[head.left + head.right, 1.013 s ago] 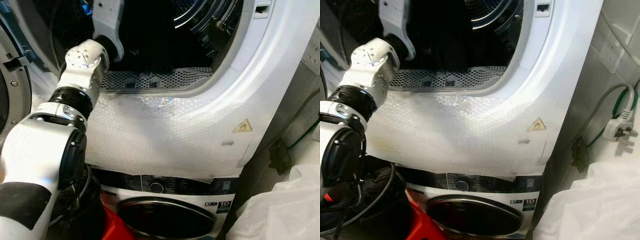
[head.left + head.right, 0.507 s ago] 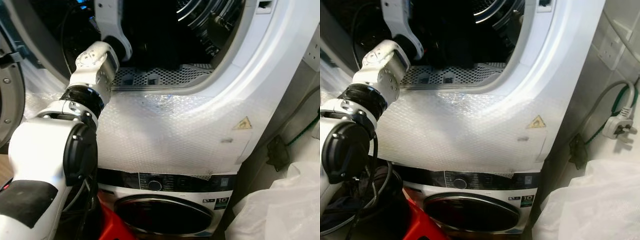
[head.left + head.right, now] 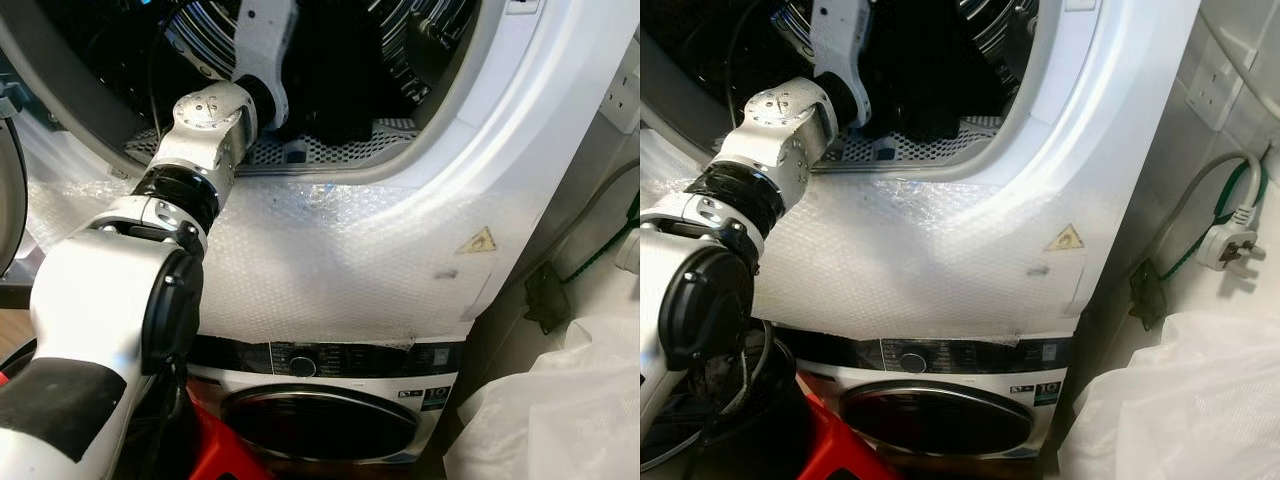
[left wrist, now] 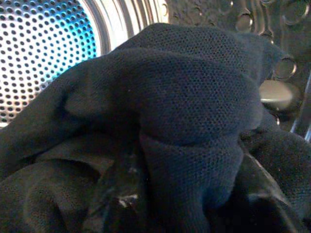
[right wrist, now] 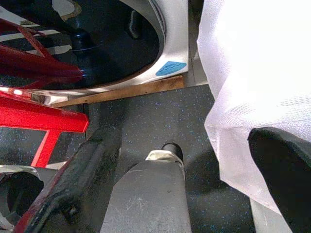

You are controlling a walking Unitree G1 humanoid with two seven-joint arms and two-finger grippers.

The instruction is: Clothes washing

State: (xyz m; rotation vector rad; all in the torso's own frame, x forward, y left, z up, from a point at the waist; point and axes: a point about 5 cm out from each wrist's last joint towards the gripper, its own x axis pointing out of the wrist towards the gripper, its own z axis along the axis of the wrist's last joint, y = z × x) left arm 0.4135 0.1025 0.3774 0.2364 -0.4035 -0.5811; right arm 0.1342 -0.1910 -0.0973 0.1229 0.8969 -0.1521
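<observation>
Reaching left arm bent into dryer drum; dark garment before fingers, grip unclear.

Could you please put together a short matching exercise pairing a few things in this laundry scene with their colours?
Things:
1. garment in the drum
2. frame on the floor
3. warning triangle on the upper machine
4. plug by the wall

Colours:
A. yellow
B. white
C. dark, near black
D. red

Pairs: 1-C, 2-D, 3-A, 4-B
</observation>
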